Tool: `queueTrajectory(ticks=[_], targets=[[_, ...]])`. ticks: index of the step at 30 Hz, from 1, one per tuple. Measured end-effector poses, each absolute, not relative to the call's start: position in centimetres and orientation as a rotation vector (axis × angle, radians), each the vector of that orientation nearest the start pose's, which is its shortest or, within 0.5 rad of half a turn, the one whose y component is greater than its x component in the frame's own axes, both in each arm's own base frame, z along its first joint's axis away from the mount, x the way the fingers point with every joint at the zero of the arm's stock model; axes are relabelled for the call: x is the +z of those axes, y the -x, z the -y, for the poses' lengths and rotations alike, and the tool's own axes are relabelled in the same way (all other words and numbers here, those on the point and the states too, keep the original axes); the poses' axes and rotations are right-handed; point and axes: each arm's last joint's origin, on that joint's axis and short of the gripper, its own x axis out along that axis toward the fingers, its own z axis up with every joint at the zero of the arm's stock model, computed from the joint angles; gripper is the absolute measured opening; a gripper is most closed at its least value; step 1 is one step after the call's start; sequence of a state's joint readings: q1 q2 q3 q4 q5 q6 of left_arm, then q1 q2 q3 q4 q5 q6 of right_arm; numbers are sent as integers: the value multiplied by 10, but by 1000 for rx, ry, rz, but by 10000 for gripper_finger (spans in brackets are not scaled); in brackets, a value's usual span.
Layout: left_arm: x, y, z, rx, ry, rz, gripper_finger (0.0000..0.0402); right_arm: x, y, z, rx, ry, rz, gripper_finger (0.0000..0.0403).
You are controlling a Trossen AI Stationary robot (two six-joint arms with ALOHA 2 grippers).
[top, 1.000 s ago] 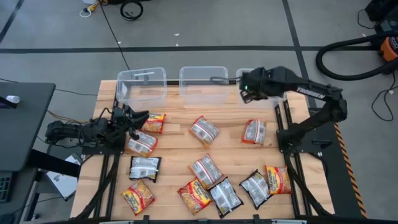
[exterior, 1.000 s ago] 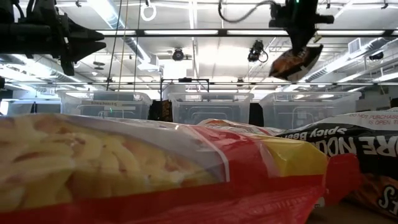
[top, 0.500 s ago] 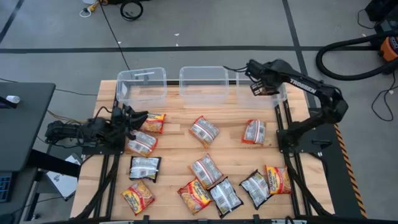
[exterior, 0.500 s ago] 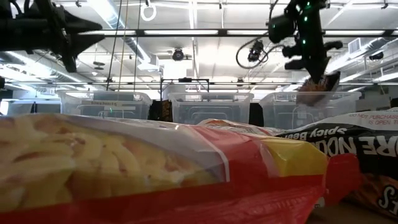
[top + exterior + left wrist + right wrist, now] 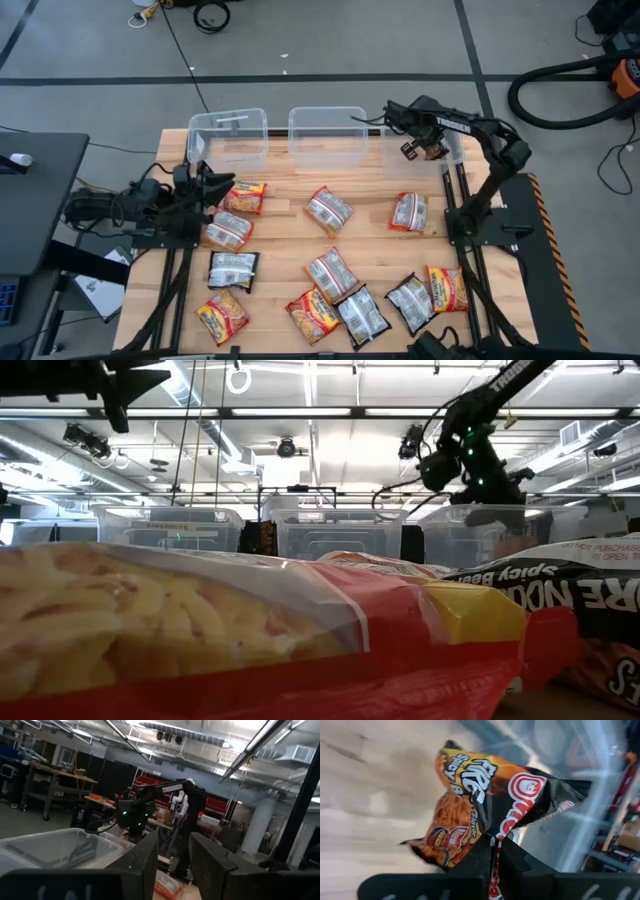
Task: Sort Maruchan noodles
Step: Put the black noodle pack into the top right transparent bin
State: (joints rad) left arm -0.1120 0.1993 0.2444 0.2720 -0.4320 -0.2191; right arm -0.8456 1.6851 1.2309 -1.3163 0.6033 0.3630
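Right wrist view gives me the clearest read: my right gripper (image 5: 494, 851) is pinched tight on the edge of a dark black-and-orange packet (image 5: 470, 815), which hangs out ahead of the fingertips with pale wood and the clear wall of the right-hand bin (image 5: 600, 785) beyond it. From the high view, that gripper (image 5: 420, 148) sits over the right-hand bin (image 5: 452, 152) at the table's far edge, so I judge I'm at the drop step for this one packet. What I need next is to confirm the packet is inside the bin walls rather than over the rim, then let the fingers part and lift clear.

My left gripper (image 5: 207, 183) waits at the left side of the table, partly open and holding nothing, with an orange-yellow packet (image 5: 245, 196) just ahead of its fingertips and a red-and-silver packet (image 5: 229, 231) close beside it. The other packets (image 5: 330, 272) lie spread across the wood well away from either gripper, still unsorted.

The low view shows the right arm (image 5: 470, 460) dipping behind the bin wall, which the overhead cannot tell me about height, but a packet up close (image 5: 200, 630) blocks most of the table. The left wrist view looks past its own fingers (image 5: 145, 860) at the far arm only; the held packet is not legible there.
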Motion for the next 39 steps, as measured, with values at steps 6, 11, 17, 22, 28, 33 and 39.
queueTrajectory(ticks=[6, 11, 17, 22, 28, 33, 39], targets=[[264, -104, -1, 293, 261, 289, 117, 219, -172, 225, -1392, -432, -1668, 22], [264, -108, -1, 317, 236, 265, 117, 219, -163, 233, -1436, -484, -1629, 22], [264, -107, -1, 334, 239, 269, 117, 217, -160, 242, -1488, -559, -1525, 22], [264, -107, -1, 336, 240, 269, 117, 207, -159, 241, -1507, -531, -1525, 29], [264, -107, -1, 335, 239, 269, 117, 200, -160, 236, -1482, -487, -1563, 74], [264, -107, -1, 335, 241, 269, 117, 199, -159, 235, -1464, -476, -1584, 118], [264, -107, -1, 330, 301, 256, 117, 211, -161, 228, -1431, -438, -1612, 150]])
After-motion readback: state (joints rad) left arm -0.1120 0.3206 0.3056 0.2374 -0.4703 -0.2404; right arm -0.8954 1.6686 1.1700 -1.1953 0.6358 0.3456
